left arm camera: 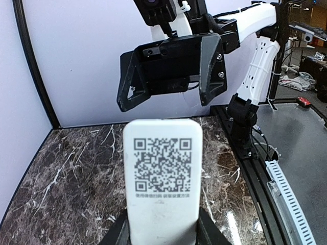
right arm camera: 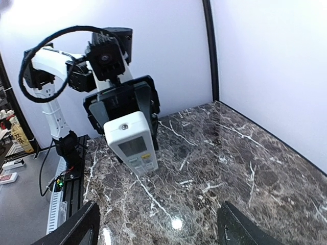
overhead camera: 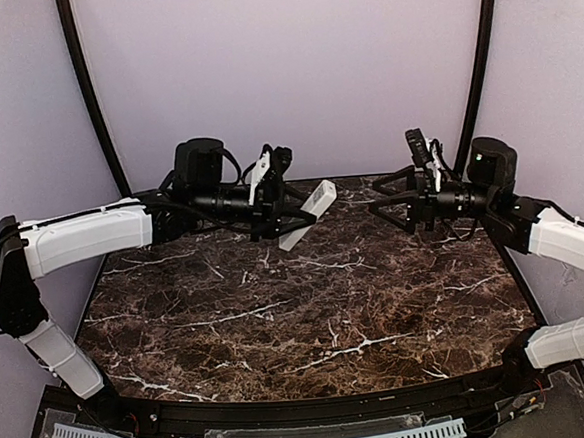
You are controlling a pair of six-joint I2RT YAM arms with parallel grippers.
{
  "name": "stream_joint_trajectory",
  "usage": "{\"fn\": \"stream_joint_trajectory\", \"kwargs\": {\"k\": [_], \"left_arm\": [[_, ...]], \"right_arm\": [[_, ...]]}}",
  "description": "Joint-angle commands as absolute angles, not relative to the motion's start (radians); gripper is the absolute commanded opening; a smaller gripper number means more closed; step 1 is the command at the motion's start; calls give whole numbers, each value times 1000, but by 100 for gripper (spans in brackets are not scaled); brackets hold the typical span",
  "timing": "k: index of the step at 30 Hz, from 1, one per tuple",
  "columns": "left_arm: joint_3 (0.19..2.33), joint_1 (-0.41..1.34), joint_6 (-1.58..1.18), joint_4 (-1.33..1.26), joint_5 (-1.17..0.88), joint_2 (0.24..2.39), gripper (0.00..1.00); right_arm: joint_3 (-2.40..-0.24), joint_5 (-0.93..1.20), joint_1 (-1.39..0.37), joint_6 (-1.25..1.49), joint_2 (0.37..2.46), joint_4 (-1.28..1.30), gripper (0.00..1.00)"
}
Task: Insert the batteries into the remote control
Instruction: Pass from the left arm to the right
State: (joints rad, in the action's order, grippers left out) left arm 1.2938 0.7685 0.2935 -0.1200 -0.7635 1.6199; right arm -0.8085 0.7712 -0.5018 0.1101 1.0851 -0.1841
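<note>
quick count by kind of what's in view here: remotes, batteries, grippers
remote control: 1, clamped in the left gripper
batteries: 0 in view
grippers: 2, the left gripper and the right gripper, which is open and empty
total: 3

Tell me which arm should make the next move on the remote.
Right, probably. The left gripper is busy holding the slim white plastic remote control aloft; the right gripper faces it with open, empty jaws.
</note>
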Motion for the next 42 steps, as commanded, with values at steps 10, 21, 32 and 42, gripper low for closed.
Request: {"fn": "stream_joint_trajectory", "kwargs": {"k": [10,21,32,42], "left_arm": [[1219,770,38,-480,-962,1558,7],[1174,770,5,-544,-975,1558,7],[1149,769,6,-568,-952,1557,7],[1136,769,30,-528,-889,1547,27]], "right_arm": [[-974,871,-652,96,1245,-378,77],[-1066,894,-709,86,1344,-399,70],[-1090,925,-730,96,1381,-408,40],[-1104,920,-732,103,1393,-377,11]]}}
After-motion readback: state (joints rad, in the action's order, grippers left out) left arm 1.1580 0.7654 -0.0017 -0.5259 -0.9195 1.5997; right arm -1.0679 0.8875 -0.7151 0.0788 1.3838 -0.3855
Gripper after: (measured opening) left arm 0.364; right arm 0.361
